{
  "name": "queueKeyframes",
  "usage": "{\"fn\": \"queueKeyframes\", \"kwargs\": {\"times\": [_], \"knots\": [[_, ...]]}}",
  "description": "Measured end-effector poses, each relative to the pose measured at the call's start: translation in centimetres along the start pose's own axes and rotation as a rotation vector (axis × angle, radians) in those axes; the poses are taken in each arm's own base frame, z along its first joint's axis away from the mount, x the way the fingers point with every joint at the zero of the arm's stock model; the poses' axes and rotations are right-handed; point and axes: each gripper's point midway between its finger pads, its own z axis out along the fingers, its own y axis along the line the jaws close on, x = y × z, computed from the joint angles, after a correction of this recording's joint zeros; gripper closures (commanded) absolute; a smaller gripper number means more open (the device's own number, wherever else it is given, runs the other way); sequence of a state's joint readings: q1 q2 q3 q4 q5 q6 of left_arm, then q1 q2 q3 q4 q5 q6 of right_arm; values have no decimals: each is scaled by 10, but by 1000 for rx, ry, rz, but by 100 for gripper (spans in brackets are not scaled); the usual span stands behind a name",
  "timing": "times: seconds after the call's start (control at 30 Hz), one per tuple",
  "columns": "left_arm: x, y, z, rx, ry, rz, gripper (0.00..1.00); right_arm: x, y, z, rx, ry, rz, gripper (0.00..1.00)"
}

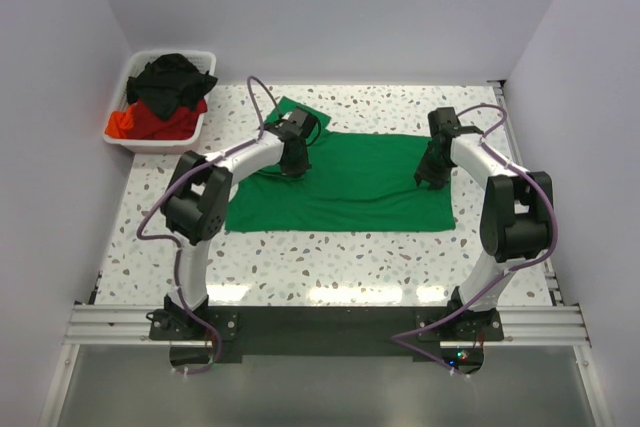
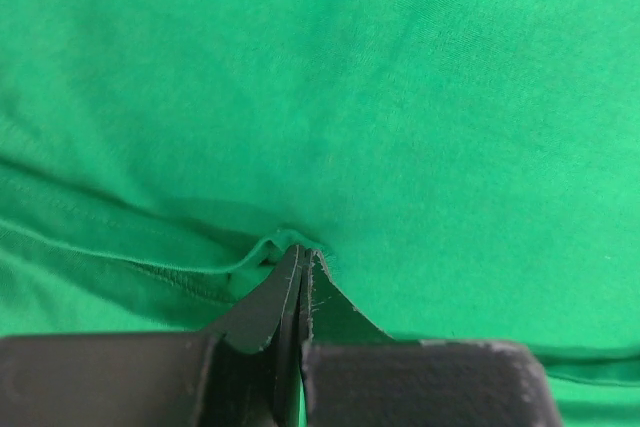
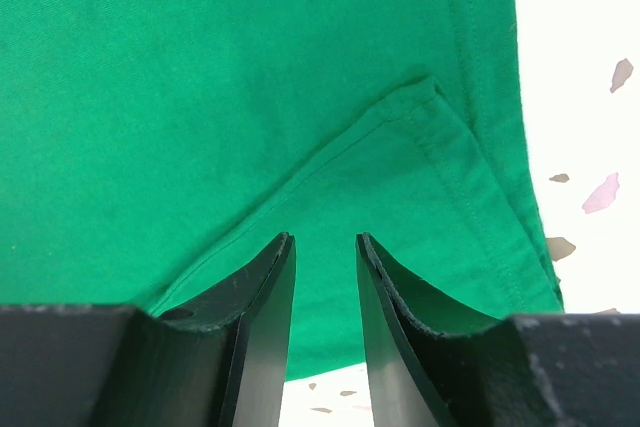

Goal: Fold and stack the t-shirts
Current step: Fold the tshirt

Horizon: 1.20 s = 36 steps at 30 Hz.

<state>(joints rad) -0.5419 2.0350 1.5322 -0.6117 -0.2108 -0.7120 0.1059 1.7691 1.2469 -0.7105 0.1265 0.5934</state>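
Observation:
A bright green t-shirt (image 1: 350, 182) lies spread flat on the speckled table, with one sleeve sticking out at its far left. At the shirt's upper left, my left gripper (image 1: 293, 169) is pressed down on it. In the left wrist view the left gripper (image 2: 302, 252) is shut, with a small ridge of green t-shirt (image 2: 400, 97) pinched at its tips. My right gripper (image 1: 430, 179) hovers over the shirt's right end. Seen from the right wrist, the right gripper (image 3: 325, 239) stands open above a folded hem of the green t-shirt (image 3: 200, 97), with nothing between its fingers.
A white bin (image 1: 160, 142) stands at the far left corner of the table. It holds a black t-shirt (image 1: 175, 77) heaped on a red t-shirt (image 1: 150, 122). Bare speckled table (image 3: 590, 67) shows just right of the green shirt's edge. Walls close in on both sides.

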Motion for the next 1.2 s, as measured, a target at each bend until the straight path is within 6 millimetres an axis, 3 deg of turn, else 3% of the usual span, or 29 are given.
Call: {"fn": "queueKeyframes", "kwargs": {"times": [0.3,0.37,0.43,0.5,0.6,0.9,1.2], "knots": [[-2,-5,11,18,-11,83,100,2,2,0,-12,8,-1,65],[-7,-6,12,21,-27,100,92,2,3,-1,-13,8,-3,65],[-11,-5,13,14,-43,118,76,3,4,-1,-14,9,-6,65],[-17,-5,14,7,-68,132,66,4,5,-1,-17,10,-9,65],[-28,-6,15,1,-119,154,58,5,7,-1,-20,11,-14,65],[-64,-12,1,-9,-241,153,55,8,12,-2,-25,12,-29,65],[-86,-10,-42,9,-310,101,56,0,20,-9,-39,-8,-26,65]]}}
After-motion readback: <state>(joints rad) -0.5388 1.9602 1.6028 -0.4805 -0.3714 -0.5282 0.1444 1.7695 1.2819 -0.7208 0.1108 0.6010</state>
